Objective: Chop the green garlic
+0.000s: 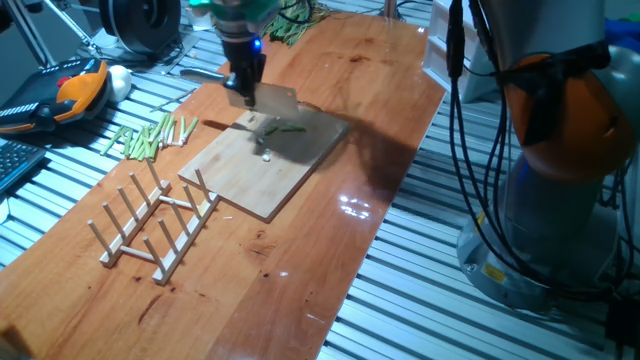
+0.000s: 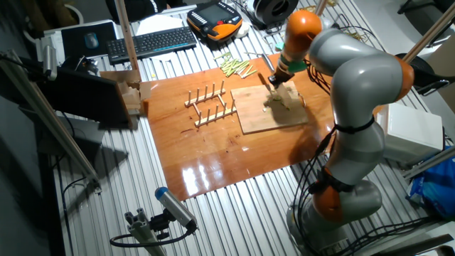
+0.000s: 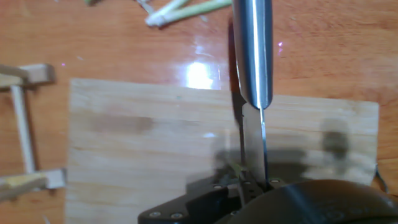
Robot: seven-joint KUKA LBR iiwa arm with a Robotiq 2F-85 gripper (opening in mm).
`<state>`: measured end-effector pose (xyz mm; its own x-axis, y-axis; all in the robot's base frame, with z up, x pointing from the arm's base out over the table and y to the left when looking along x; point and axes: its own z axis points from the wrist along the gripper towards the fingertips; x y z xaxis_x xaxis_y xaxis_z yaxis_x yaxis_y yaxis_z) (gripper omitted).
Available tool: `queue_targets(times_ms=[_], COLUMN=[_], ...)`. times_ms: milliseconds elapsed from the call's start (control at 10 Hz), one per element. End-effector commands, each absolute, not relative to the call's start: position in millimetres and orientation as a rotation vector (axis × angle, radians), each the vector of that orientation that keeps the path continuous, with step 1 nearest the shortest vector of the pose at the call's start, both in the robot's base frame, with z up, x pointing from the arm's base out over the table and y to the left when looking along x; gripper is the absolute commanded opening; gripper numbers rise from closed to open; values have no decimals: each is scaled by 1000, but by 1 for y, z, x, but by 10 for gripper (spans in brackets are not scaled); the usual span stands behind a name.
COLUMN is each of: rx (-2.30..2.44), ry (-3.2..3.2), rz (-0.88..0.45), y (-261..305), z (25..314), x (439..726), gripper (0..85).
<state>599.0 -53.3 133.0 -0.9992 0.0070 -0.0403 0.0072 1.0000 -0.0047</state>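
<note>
To my side a wooden dish rack (image 1: 157, 226) stands on the table (image 1: 330, 250), near a heap of green sticks (image 1: 150, 137). Beyond lie a keyboard (image 2: 151, 43) and an orange-black pendant (image 2: 217, 19).

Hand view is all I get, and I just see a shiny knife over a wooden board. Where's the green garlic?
Observer: The green garlic is a thin stalk lying on the cutting board, right beside the blade of the knife.
Operator: Is any of it chopped off?
Observer: A tiny whitish bit lies apart from the stalk, nearer the board's middle.
Operator: What are the pale green ends at the top of my picture?
Observer: They look like part of a heap of green sticks lying on the table, off the board. There are many of them, not just the few you see.
</note>
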Motion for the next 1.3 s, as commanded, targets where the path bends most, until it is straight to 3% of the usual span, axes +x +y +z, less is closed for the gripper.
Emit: queue_targets(times_ms=[0,100,200,300,400,1200], rx=[-16,159,1,-107,-54,-141], ry=[3083,3118,3093,3000,3047,3059], rz=[-31,239,112,-264,-88,-36], y=[-41,-38,-45,-44,-42,-44], z=[132,131,127,127,129,128], x=[600,603,605,606,606,608], gripper=[0,0,0,0,0,0])
